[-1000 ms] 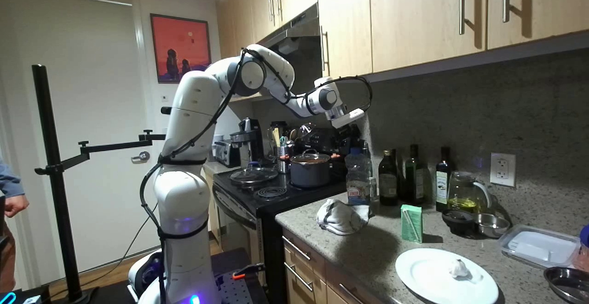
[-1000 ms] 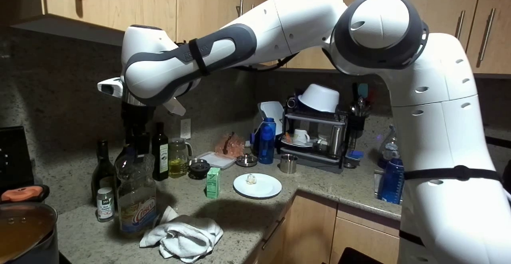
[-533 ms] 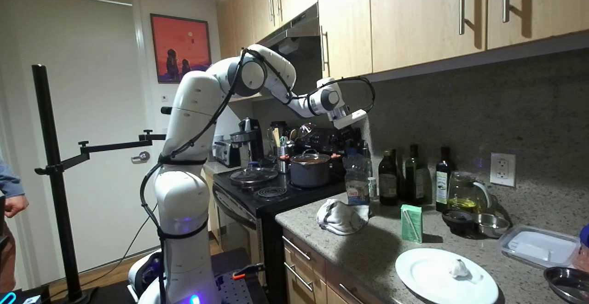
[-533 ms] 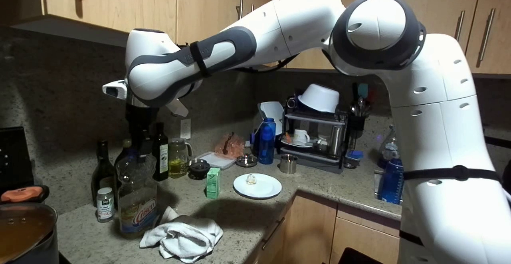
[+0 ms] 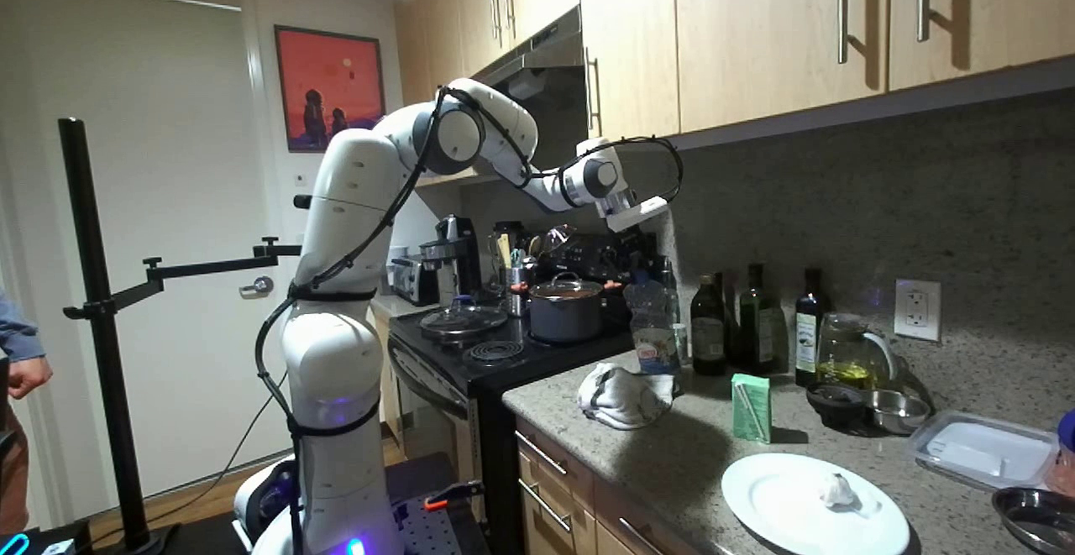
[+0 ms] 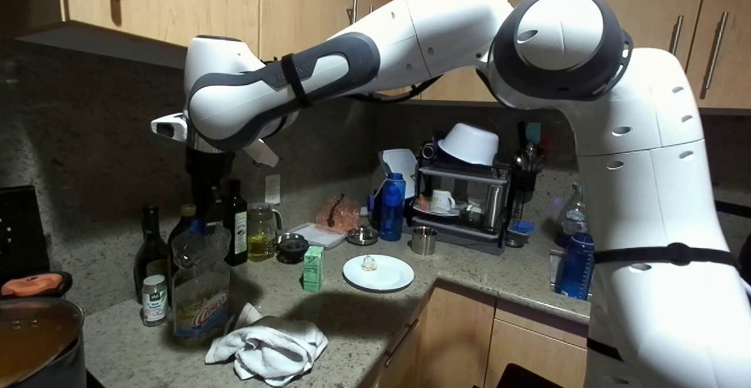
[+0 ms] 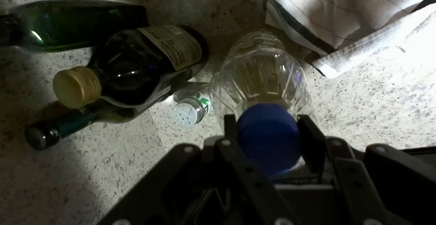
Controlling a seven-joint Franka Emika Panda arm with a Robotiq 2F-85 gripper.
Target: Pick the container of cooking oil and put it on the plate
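Gripper (image 7: 266, 124) at about the same height, clasping oil bottle (image 6: 202, 294); plate (image 5: 773, 496) holds 1 garlic bulb (image 5: 837, 490).

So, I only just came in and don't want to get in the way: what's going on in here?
A robot arm is handling the bottle of cooking oil, beside a crumpled cloth at the kitchen counter. Its gripper grips the bottle's blue cap; whether the bottle is off the counter can't be told from these views. The plate that the oil is meant for holds what looks like a garlic bulb; the oil is not there yet.
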